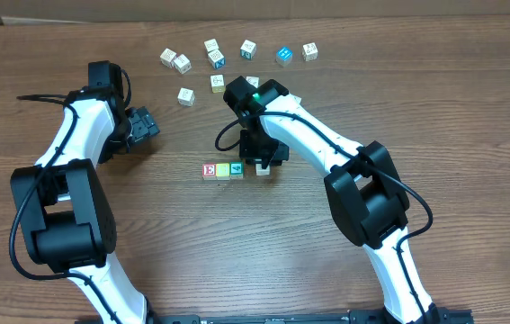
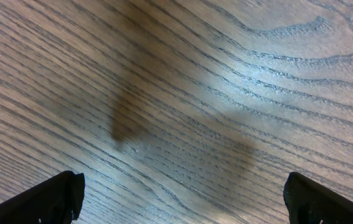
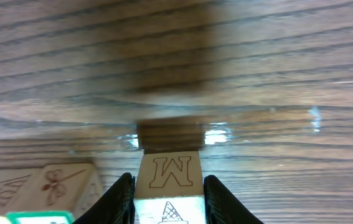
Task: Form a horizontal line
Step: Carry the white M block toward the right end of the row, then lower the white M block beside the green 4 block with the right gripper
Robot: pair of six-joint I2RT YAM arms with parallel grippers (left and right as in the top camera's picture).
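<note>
As viewed from overhead, found at mid-table: horizontal line (image 1: 233, 169) of four small letter cubes, running left to right. Composed of red cube (image 1: 209, 170), pale yellow cube (image 1: 223, 170), teal-green cube (image 1: 237, 169) and white cube (image 1: 262, 169). First three touching side by side; fourth set slightly apart at the right end, level with the rest.

Legible: red "E" on the red-framed white top. Yellow and teal markings too small to read. On the white cube, per the right wrist view: outlined "M" on one face, a cone-like drawing on the adjoining nearer face. On the neighbouring cube in that view: a dragonfly drawing.

Right gripper (image 1: 262, 160) clamped on the white cube, fingers (image 3: 121, 200) pressed against two opposite sides. Cannot tell whether resting on the table (image 1: 434, 108) or held just off it.

Left gripper (image 1: 144, 125) spread wide, grasping nothing, well left of the line, over bare wood.

Beyond the line, toward the far edge: loose cubes (image 1: 182, 63), mostly white, one blue cube (image 1: 283, 56) among them; lettering unreadable.
</note>
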